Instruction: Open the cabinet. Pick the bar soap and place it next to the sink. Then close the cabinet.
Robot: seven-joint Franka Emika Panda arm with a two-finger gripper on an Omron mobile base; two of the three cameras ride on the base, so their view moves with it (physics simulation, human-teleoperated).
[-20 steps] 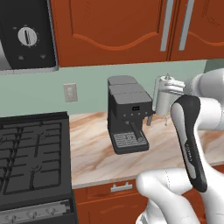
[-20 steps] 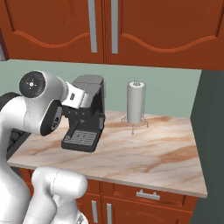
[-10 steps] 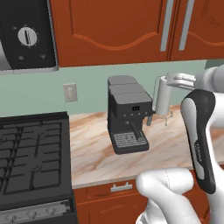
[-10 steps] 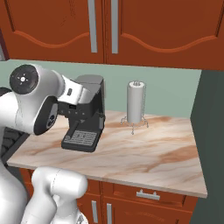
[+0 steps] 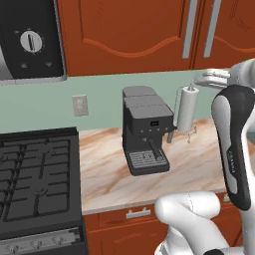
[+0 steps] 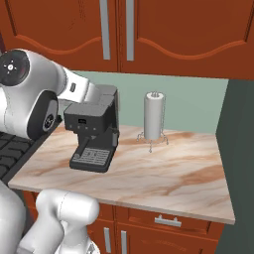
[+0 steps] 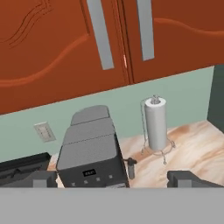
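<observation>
arm raised, claw (image 7: pixel 112 179) spread wide, empty

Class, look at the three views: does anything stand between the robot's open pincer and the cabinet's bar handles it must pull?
Nothing visible does. In the hand view the open pincer looks up at the closed cabinet and its handles across free air; the coffee machine and paper-towel roll stand lower, on the counter.

arm (image 5: pixel 196 219): glossy white rounded shells
joints (image 6: pixel 43 120): dark grey bands with small white lettering
joint cap (image 6: pixel 10 69): black disc, ringed with small dots
finger tips (image 7: pixel 186 178): small, dark grey
</observation>
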